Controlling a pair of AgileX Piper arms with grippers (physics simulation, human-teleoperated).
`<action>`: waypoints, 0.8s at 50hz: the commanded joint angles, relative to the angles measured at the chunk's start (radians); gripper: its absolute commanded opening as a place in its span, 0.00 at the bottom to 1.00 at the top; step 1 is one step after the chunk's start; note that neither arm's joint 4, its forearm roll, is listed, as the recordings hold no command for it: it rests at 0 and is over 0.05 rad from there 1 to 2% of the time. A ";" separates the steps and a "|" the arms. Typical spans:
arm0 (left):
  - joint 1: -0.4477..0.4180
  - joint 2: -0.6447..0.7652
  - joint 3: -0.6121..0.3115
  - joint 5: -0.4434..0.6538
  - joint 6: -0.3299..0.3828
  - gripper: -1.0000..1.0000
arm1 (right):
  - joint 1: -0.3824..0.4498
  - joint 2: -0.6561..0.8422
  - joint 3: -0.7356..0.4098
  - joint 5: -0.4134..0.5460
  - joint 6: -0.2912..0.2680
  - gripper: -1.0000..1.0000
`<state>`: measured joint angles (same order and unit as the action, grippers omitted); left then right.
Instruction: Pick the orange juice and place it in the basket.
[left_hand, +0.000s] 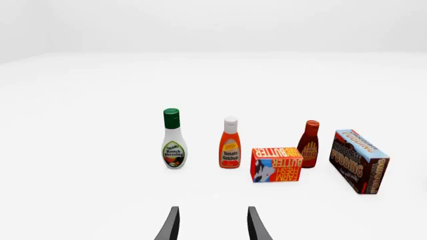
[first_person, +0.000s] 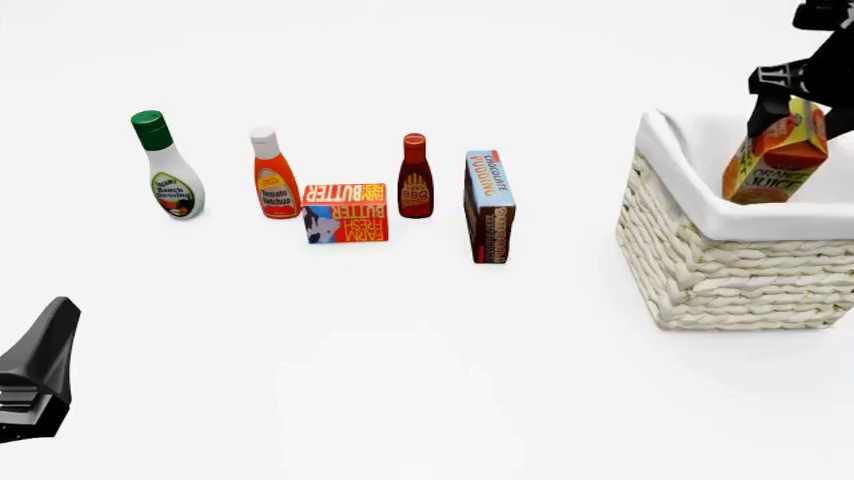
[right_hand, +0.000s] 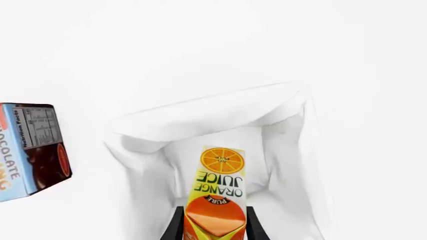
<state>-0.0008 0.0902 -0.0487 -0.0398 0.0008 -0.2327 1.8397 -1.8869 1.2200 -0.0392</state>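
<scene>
The orange juice carton (first_person: 775, 155) hangs tilted inside the mouth of the cream wicker basket (first_person: 727, 265) at the right. My right gripper (first_person: 787, 95) is shut on the carton's top. In the right wrist view the carton (right_hand: 217, 192) sits between the two dark fingers (right_hand: 175, 225), above the basket's white lining (right_hand: 200, 120). My left gripper (left_hand: 212, 225) is open and empty, low at the front left, well back from the groceries. In the front view both arms' dark grippers show.
A row of groceries stands left of the basket: ranch dressing bottle (first_person: 168, 170), ketchup bottle (first_person: 275, 175), red butter box (first_person: 346, 212), BBQ sauce bottle (first_person: 415, 178) and chocolate pudding box (first_person: 489, 205). The pudding box also shows in the right wrist view (right_hand: 30, 150).
</scene>
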 joint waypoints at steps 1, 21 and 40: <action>0.000 -0.002 0.001 0.001 0.000 1.00 | 0.005 0.006 -0.005 0.000 0.019 0.00; 0.000 -0.002 0.001 0.001 0.000 1.00 | -0.013 -0.007 0.010 0.000 0.012 1.00; 0.000 -0.002 0.001 0.001 0.000 1.00 | -0.029 -0.011 0.013 0.000 0.005 1.00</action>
<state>-0.0008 0.0903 -0.0488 -0.0399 0.0008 -0.2612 1.8296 -1.8756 1.2200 -0.0300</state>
